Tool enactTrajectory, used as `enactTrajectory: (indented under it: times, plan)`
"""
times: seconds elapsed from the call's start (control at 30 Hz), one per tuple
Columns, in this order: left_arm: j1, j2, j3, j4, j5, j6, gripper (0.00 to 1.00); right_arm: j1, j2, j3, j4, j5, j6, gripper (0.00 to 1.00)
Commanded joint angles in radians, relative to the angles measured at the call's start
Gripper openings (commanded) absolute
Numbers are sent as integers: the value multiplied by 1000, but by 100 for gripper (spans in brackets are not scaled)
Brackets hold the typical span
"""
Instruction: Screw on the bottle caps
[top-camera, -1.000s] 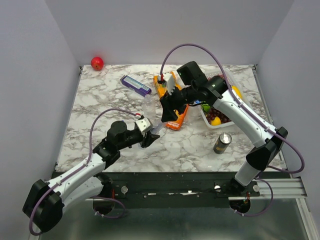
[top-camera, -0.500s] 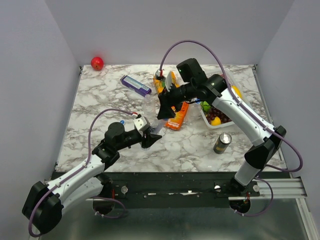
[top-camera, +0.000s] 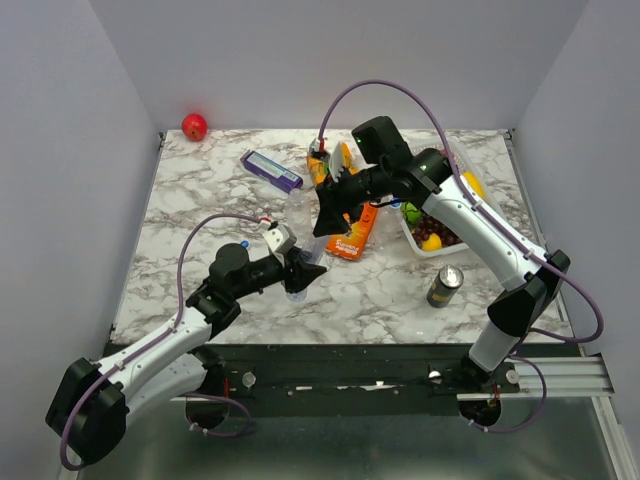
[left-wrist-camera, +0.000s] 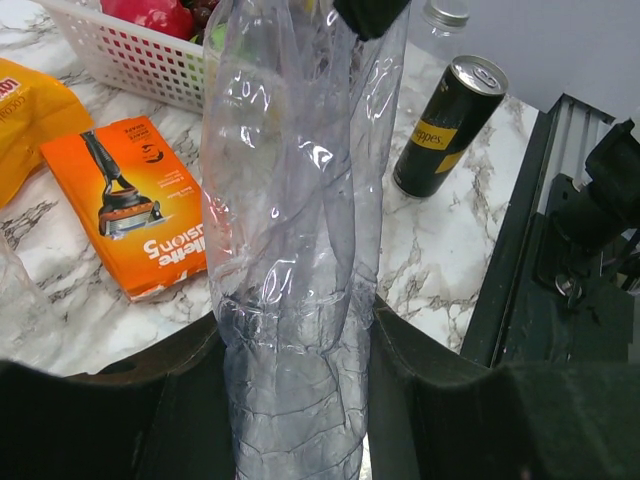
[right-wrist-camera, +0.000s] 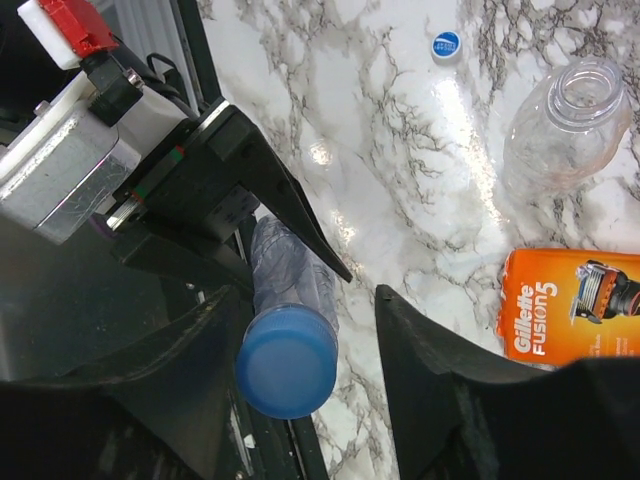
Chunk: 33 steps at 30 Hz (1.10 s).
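Observation:
A clear bottle (left-wrist-camera: 295, 200) stands tilted off the table, with my left gripper (left-wrist-camera: 297, 325) shut on its lower body. In the top view this bottle (top-camera: 312, 255) reaches from the left gripper (top-camera: 300, 275) up to my right gripper (top-camera: 322, 225). A blue cap (right-wrist-camera: 287, 360) sits on the bottle's neck between the fingers of the right gripper (right-wrist-camera: 305, 300). The cap lies against the left finger, and a gap shows on the right finger's side. A loose blue cap (right-wrist-camera: 445, 44) lies on the marble. An uncapped second bottle (right-wrist-camera: 570, 125) stands upright.
An orange razor pack (top-camera: 352, 235) lies just behind the held bottle. A white basket (top-camera: 425, 245) of fruit and a dark can (top-camera: 444, 285) stand to the right. A purple box (top-camera: 271, 169) and a red ball (top-camera: 194, 126) are at the back left.
The left gripper has lifted the bottle slightly and turned. The right gripper has risen a little over the bottle's top, and its fingers have drawn closer around the cap.

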Motion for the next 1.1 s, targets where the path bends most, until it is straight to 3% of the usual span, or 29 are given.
enactTrajectory:
  times: [0.0,0.03,0.13,0.17,0.2,0.27,0.3,0.53,0.7,1.07]
  plan:
    - [5,10,14,62,-18,-34,0,-5,-8,5,28,-28,7,56]
    - [5,10,14,64,-19,-37,0,-5,-8,4,28,-33,3,44]
    - [5,22,14,70,-31,-41,3,-5,-2,4,29,-42,-19,23]
    - [5,24,14,70,-36,-39,18,-5,0,8,20,-42,-48,21]
    - [5,22,16,62,-45,-31,52,-7,-2,11,8,-35,-66,20]
    - [5,21,22,18,-76,-5,76,-5,-27,-4,-9,27,-114,17]
    - [5,18,23,-4,-88,11,98,-5,-41,-13,-17,47,-135,17]
    - [8,-39,34,-241,-55,185,99,-10,-224,-199,-50,277,-310,17]
    - [20,-51,59,-326,-57,202,99,-27,-320,-344,-17,327,-411,17]
    - [98,35,114,-294,-50,194,99,-74,-357,-513,114,364,-502,18]
